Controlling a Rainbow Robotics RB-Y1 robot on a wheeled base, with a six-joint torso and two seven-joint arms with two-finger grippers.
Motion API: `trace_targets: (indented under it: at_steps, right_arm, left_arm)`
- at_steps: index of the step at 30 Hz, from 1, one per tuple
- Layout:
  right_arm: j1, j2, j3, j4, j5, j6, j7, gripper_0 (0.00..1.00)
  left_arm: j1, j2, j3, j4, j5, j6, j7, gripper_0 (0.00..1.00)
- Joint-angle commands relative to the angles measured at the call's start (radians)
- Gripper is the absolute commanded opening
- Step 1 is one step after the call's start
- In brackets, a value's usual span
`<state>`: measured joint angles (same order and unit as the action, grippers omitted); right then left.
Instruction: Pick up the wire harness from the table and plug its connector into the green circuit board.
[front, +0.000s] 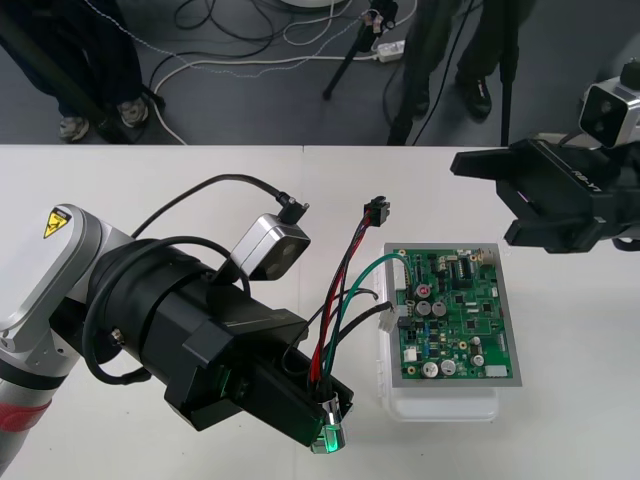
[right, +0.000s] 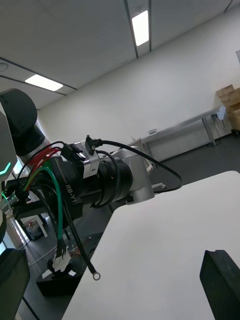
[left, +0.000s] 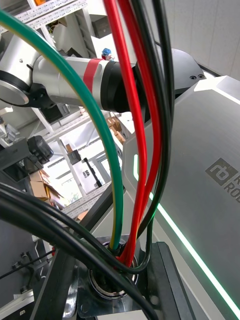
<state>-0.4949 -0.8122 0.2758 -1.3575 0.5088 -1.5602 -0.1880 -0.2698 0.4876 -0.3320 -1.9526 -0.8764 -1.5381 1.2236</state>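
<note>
Table (front: 200, 180): we see a plain light top with the board towards the robot's right and both arms over it.
Left arm (front: 150, 310): it comes in high from the left, and we find its black wrist lying slantwise toward the board's near left corner.
Right gripper (front: 483, 200): it hangs over the far right of the table, just beyond the board's far right corner; we see its black fingers spread wide with nothing between them.
Green circuit board (front: 455, 310): it lies flat on a white base (front: 440, 405) whose near edge sticks out past it.
Left gripper (front: 325, 425): it sits just left of the base's near corner, pinched on the harness's socket end.
Wire harness (front: 338, 290): we see red, black and green wires rise from the left gripper, fanning out beside the board's left edge.
Socket (left: 107, 287): round metal, flanged, and clamped between the left fingers.
Plug (front: 377, 211): small and black, at the wires' far end; we see it just beyond the board's far left corner, not seated in the board.
</note>
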Motion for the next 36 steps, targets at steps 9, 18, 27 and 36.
trace_targets:
  at_steps: [9,18,27,36]
  right_arm:
    - [-0.106,0.185,0.003,0.006,0.093,-0.011,-0.195,1.00]
    - [-0.137,0.232,0.102,-0.034,0.040,-0.011,-0.217,1.00]
    - [-0.116,0.249,0.102,-0.078,0.010,-0.011,-0.258,1.00]
    - [-0.108,0.251,0.112,-0.107,-0.081,-0.011,-0.412,1.00]
  left_arm:
    - [-0.040,-0.027,-0.027,-0.009,0.020,-0.033,-0.070,0.00]
    - [-0.042,-0.029,-0.028,-0.011,0.019,-0.033,-0.072,0.00]
    - [-0.043,-0.029,-0.028,-0.011,0.019,-0.033,-0.073,0.00]
    - [-0.042,-0.029,-0.028,-0.011,0.020,-0.033,-0.073,0.00]
